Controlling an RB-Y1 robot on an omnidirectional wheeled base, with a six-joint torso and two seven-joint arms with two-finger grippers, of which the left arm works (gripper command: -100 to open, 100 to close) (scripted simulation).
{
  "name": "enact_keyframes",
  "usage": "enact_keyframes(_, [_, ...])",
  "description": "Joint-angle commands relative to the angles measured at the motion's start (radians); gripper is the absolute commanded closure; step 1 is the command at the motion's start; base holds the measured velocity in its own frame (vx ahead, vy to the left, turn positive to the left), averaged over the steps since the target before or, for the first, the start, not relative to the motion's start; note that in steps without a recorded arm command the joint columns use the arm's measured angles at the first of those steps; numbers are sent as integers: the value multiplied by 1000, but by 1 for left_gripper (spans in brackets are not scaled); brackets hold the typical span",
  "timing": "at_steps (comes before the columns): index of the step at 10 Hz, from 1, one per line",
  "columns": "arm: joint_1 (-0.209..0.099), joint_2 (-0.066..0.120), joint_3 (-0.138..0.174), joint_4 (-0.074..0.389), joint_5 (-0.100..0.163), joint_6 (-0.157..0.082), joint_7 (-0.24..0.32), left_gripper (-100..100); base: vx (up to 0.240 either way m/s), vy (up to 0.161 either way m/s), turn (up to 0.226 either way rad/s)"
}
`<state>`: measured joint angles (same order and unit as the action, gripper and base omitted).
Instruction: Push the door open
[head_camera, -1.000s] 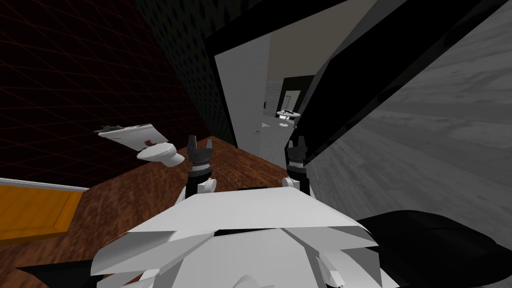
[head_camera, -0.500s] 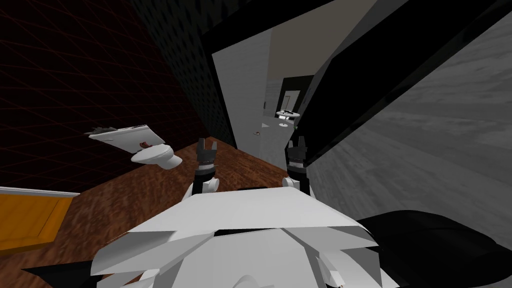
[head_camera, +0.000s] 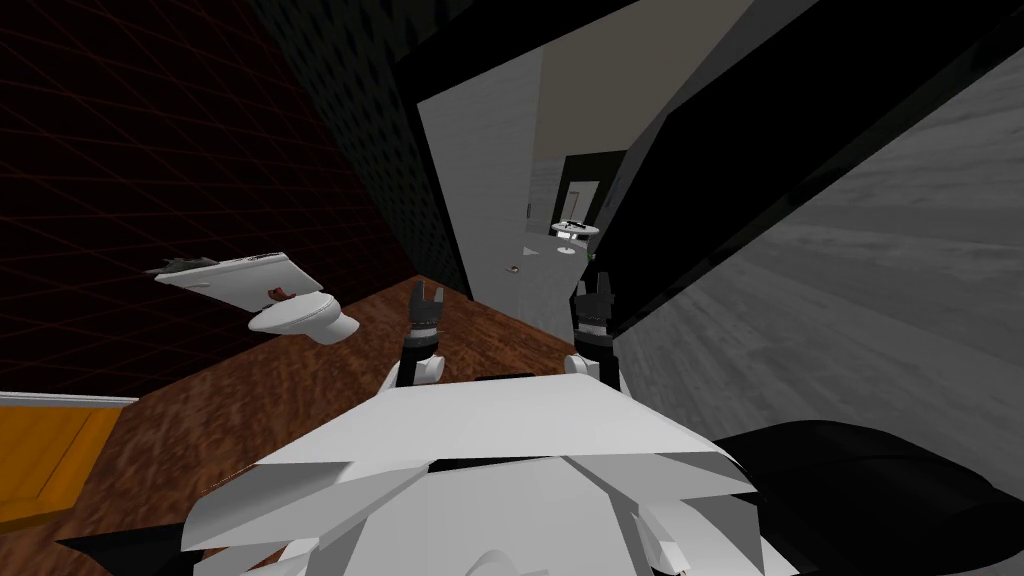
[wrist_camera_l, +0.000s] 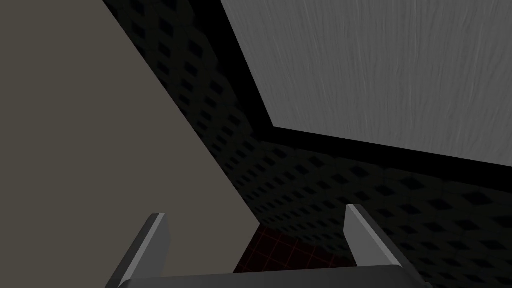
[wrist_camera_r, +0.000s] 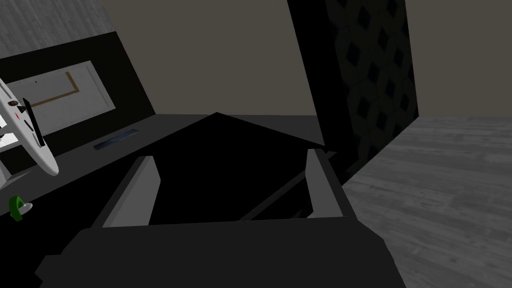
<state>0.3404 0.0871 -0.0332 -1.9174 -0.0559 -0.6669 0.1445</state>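
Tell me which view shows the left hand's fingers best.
Left wrist view: the left hand sits close up, fingers plainly apart. Head view shows it small, over the brown floor. Right wrist view frames the right hand, also open.

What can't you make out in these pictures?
Contact between the right gripper and the grey door: head view, too small against the door's black edge.
What lies on the round table beyond the doorway: head view, too small.
The orange panel: head view, cut off by the left edge.
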Motion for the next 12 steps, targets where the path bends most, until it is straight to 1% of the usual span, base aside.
enact_keyframes(1, [-20,2,-8,46,-4,-3,1,-100,98,2,-17])
enact_keyframes(12, [-133,9,-72,341,-32,-33,10,-100,98,-1,-20])
